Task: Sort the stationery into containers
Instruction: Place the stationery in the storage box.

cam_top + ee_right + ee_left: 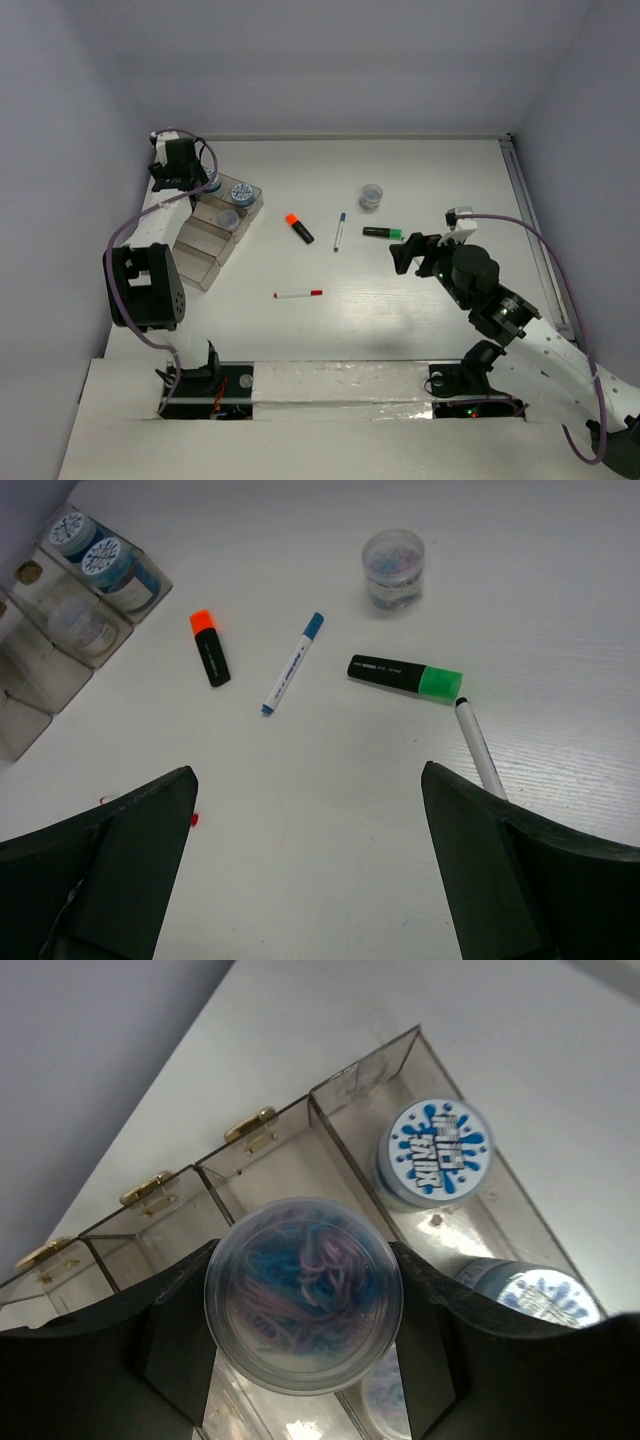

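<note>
- Table (400, 310): white top, stationery scattered across its middle
- Organiser tray (200, 262): along the left edge, reaching toward the far left corner, with two blue-topped jars (437, 1150) at its far end
- Left gripper (303, 1305): above the tray, jaws clamped on a clear jar (303, 1280) of coloured strands
- Right gripper (310, 870): right of centre, jaws spread wide and empty
- Loose jar (371, 196): toward the far edge
- Green highlighter (383, 233): just beside the right gripper
- Orange highlighter (299, 228): centre
- Blue-capped pen (339, 231): between the highlighters
- Red-capped pen (298, 294): nearer the near edge
</note>
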